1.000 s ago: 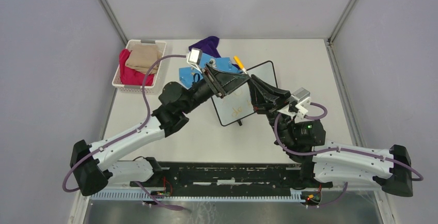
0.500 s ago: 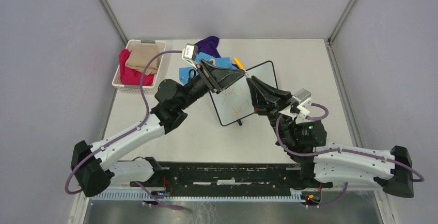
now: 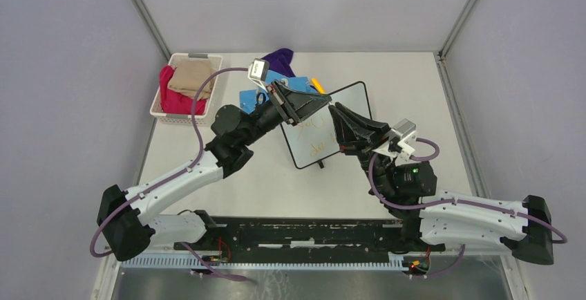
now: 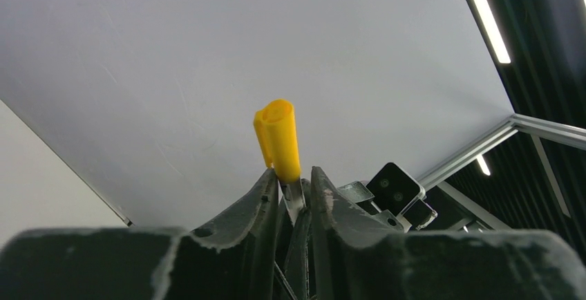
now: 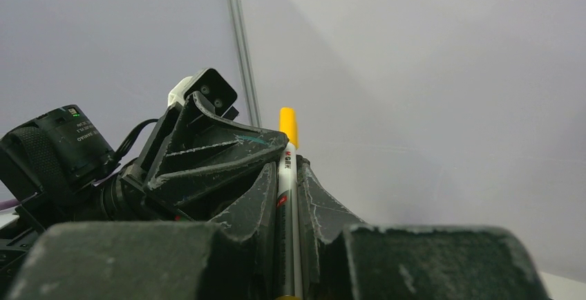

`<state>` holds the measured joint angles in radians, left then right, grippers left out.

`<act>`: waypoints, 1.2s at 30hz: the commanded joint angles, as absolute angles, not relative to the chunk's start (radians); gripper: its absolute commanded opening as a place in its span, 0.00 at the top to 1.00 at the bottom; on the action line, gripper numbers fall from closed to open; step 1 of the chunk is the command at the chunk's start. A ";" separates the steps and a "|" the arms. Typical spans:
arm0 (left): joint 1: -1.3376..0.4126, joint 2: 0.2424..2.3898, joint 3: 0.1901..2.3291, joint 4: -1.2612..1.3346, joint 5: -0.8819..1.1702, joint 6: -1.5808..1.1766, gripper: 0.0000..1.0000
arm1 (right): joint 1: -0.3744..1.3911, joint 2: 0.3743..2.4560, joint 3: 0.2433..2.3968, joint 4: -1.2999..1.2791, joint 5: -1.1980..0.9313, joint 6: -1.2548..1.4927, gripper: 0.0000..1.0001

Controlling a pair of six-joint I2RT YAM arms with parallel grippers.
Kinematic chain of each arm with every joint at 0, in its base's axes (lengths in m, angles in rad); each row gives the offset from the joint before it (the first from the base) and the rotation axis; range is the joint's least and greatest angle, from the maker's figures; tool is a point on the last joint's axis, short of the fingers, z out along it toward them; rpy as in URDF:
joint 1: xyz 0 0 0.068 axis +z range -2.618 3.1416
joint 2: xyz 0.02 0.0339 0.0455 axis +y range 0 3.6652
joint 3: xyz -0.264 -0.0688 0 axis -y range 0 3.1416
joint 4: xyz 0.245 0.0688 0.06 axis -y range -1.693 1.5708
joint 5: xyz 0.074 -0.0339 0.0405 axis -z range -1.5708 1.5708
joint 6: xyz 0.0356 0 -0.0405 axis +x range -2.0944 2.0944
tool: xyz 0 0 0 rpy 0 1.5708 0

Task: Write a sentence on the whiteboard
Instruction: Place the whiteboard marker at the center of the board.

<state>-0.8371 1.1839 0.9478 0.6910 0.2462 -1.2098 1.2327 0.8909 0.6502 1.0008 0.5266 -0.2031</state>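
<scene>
We saw the left end effector [image 4: 290, 175] narrowed around a yellow cap [image 4: 278, 137] and the right end effector [image 5: 289, 167] gripping the marker [image 5: 287, 207]. The whiteboard [image 3: 354, 99] lay mid-desk [image 3: 414, 92], its sentence [image 3: 315, 146] toward 7 o'clock.

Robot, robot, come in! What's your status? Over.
Left gripper shut on cap. Right gripper shut on marker. Sentence on whiteboard, grippers hiding part.

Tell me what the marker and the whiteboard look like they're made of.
Marker: smooth white barrel with print and a yellow cap, likely plastic. Whiteboard: smooth white face, probably coated; thin black frame, maybe plastic.
</scene>
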 commanded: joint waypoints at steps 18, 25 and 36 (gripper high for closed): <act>-0.808 1.072 1.019 0.401 0.154 -0.997 0.98 | 1.229 0.774 0.679 0.689 0.483 -0.174 0.34; -0.805 0.990 1.149 -0.058 0.031 -0.658 0.98 | 1.230 0.607 0.605 0.485 0.561 -0.186 0.33; -0.807 0.878 1.072 -0.335 0.168 -0.496 0.98 | 1.224 0.761 0.773 0.140 0.408 -0.091 0.38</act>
